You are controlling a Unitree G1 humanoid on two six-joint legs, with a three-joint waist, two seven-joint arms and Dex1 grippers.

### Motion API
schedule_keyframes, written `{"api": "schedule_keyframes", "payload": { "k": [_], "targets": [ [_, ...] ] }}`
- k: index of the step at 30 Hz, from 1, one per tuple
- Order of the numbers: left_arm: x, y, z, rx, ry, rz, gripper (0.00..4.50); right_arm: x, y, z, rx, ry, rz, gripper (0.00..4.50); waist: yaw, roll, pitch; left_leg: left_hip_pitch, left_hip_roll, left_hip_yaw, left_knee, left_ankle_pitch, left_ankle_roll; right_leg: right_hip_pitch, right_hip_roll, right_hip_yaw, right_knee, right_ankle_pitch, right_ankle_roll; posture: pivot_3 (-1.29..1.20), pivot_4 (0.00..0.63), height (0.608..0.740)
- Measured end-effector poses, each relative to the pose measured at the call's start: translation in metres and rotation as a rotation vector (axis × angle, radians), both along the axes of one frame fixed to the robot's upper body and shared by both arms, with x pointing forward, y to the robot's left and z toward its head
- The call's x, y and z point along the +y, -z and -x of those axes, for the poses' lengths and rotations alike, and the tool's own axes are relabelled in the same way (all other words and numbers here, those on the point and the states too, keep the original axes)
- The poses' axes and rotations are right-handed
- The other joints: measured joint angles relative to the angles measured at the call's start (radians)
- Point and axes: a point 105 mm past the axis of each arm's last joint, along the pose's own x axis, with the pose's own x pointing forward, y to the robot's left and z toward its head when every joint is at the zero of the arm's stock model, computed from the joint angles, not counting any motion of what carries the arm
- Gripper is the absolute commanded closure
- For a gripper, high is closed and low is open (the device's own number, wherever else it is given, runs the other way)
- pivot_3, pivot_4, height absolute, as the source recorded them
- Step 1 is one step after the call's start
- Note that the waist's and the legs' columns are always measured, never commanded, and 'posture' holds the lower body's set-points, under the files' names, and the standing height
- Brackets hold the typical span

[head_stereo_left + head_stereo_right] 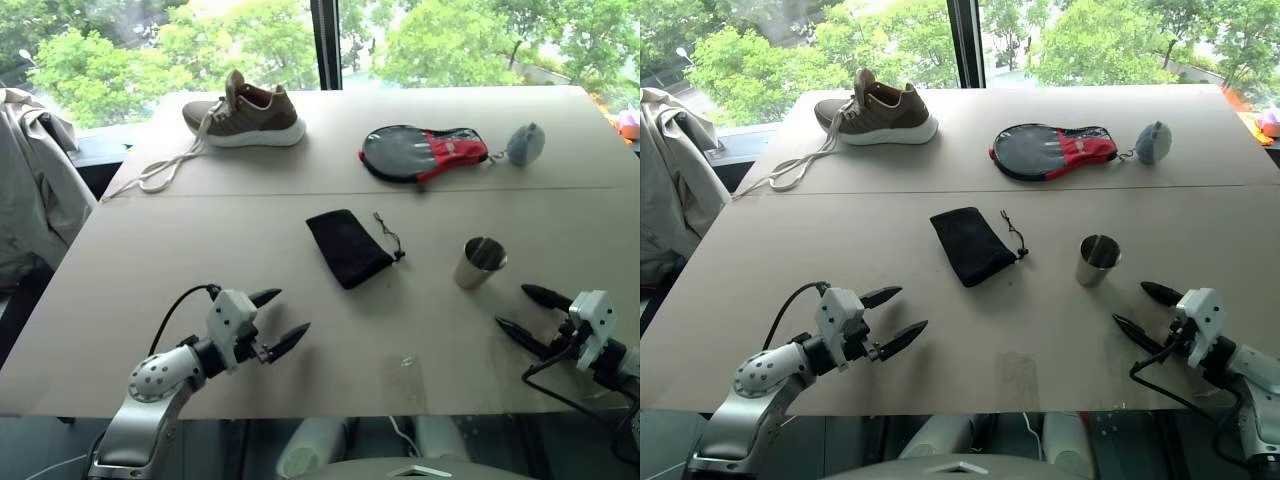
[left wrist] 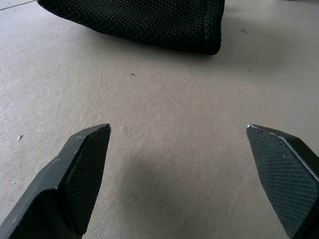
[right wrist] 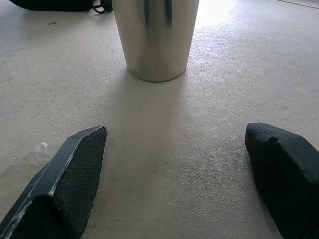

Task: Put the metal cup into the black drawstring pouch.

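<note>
The metal cup (image 1: 480, 262) stands upright on the tabletop (image 1: 250, 250), mouth up, at about three o'clock from the black drawstring pouch (image 1: 346, 247) and clearly apart from it; the pouch lies flat near the table's middle, its cord (image 1: 390, 236) trailing toward the cup. Nothing is gripped yet. The right gripper (image 1: 535, 312) sits at roughly five o'clock from the cup, its two fingers spread wide and empty, and the right wrist view shows the cup (image 3: 155, 37) squarely ahead between them. The sound approach, I judge, is to slide straight in, low, and close around the cup's lower half, since the polished taper could slip upward out of a high pinch. The left gripper (image 1: 277, 316) is likewise wide open and empty, at about seven o'clock from the pouch, well placed to hold the soft fabric (image 2: 144, 22); the pouch's mouth looks flat, so it will likely need opening. The surface is a pale, matte table with a seam across it. Farther back lie a brown sneaker (image 1: 245, 115), a black-and-red paddle case (image 1: 420, 152) and a small grey pouch (image 1: 525, 144); beyond are windows and green trees.
</note>
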Motion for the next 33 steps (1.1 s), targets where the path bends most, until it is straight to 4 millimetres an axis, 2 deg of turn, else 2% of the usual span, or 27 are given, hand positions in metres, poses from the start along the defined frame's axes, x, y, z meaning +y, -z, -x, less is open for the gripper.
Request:
{"api": "schedule_keyframes", "payload": {
  "k": [17, 24, 27, 33],
  "targets": [
    [-0.003, -0.002, 0.000, -0.003, 0.041, 0.003, 0.02, 0.000, 0.001, 0.009, 0.009, -0.005, -0.012, 0.00, 0.000, 0.000, 0.000, 0.000, 0.001, 0.002, 0.000, 0.000, 0.000, 0.000, 0.000, 0.000, 0.000, 0.000, 0.000, 0.00, 0.150, 0.740],
    [-0.005, -0.006, -0.004, -0.017, 0.055, 0.003, 0.02, 0.007, -0.006, 0.013, -0.019, -0.053, -0.036, 0.00, 0.000, 0.000, 0.000, 0.000, 0.002, 0.003, 0.000, -0.001, 0.000, 0.000, 0.000, 0.000, -0.001, 0.001, 0.000, 0.00, 0.150, 0.740],
    [-0.009, -0.007, -0.005, -0.026, 0.084, 0.000, 0.02, 0.013, -0.006, 0.022, -0.014, -0.097, -0.053, 0.00, 0.003, -0.001, 0.000, 0.000, 0.002, 0.003, 0.000, -0.001, 0.001, 0.000, 0.000, 0.000, -0.002, 0.001, 0.000, 0.00, 0.150, 0.740],
    [-0.033, -0.017, -0.011, -0.015, 0.197, -0.012, 0.02, 0.047, 0.003, 0.066, 0.086, -0.313, -0.101, 0.00, 0.006, -0.002, 0.001, 0.000, 0.003, 0.003, 0.000, -0.003, 0.001, 0.000, 0.000, -0.001, -0.003, 0.001, 0.001, 0.00, 0.150, 0.740]
  ]
}}
